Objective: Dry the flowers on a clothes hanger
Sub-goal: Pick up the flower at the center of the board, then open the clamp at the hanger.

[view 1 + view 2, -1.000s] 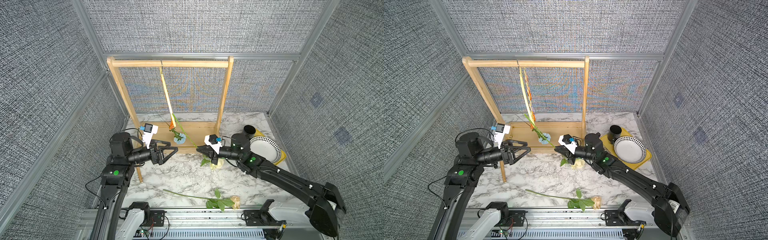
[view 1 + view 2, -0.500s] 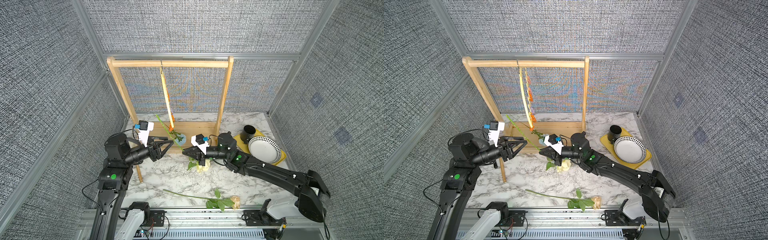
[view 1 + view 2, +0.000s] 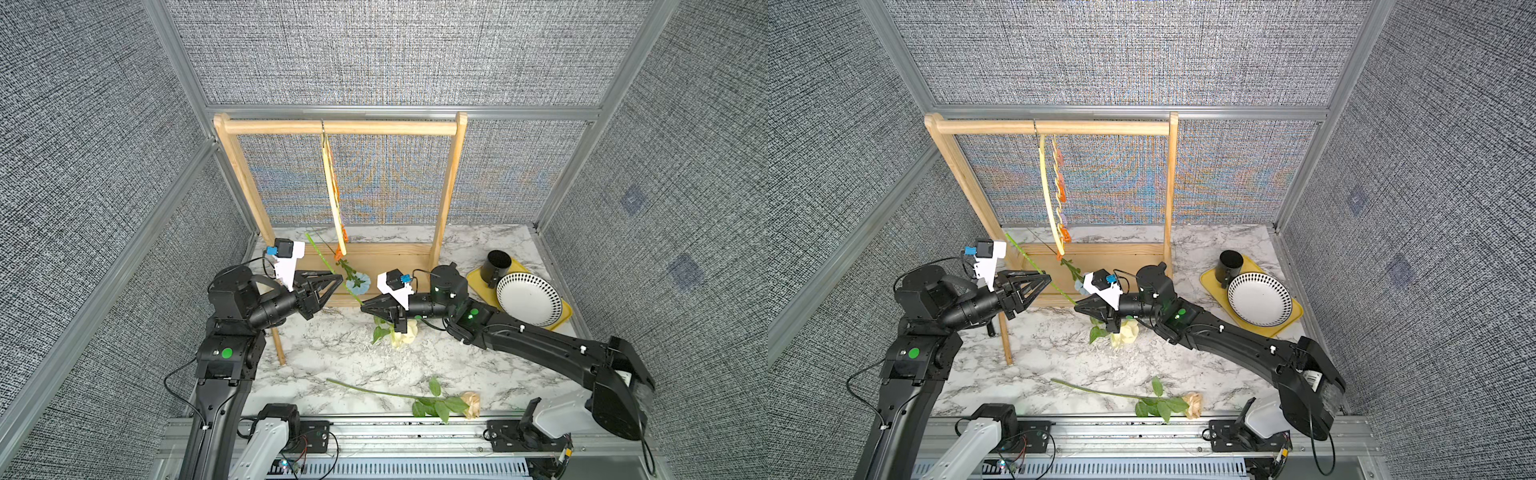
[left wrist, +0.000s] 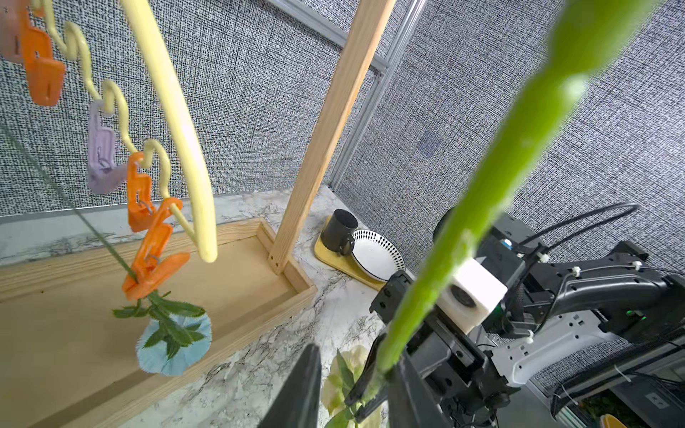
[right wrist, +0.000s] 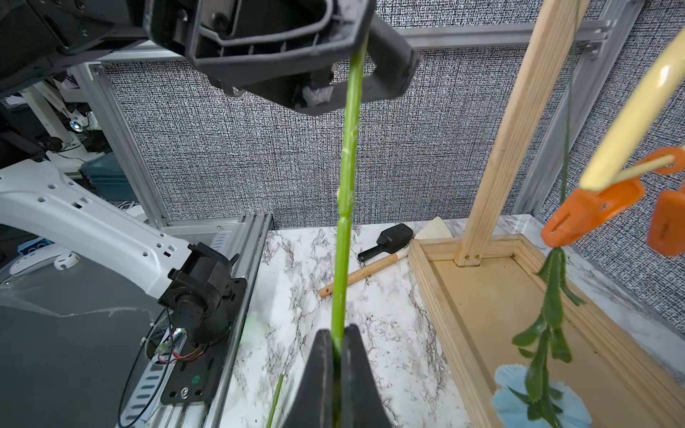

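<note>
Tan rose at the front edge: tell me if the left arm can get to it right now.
Probably not yet. The left gripper straddles the stem of the cream rose, which the right gripper clamps; it must back off first. After that, only bare table lies before the tan rose.

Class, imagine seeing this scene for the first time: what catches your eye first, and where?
First, the cream-white rose, its stem stretched mid-scene: the right gripper is shut on it, the left gripper straddles it higher up. Behind, a light-blue flower hangs head-down from an orange clip on the clothes hanger; a beige-tan rose lies at the front of the table.
</note>
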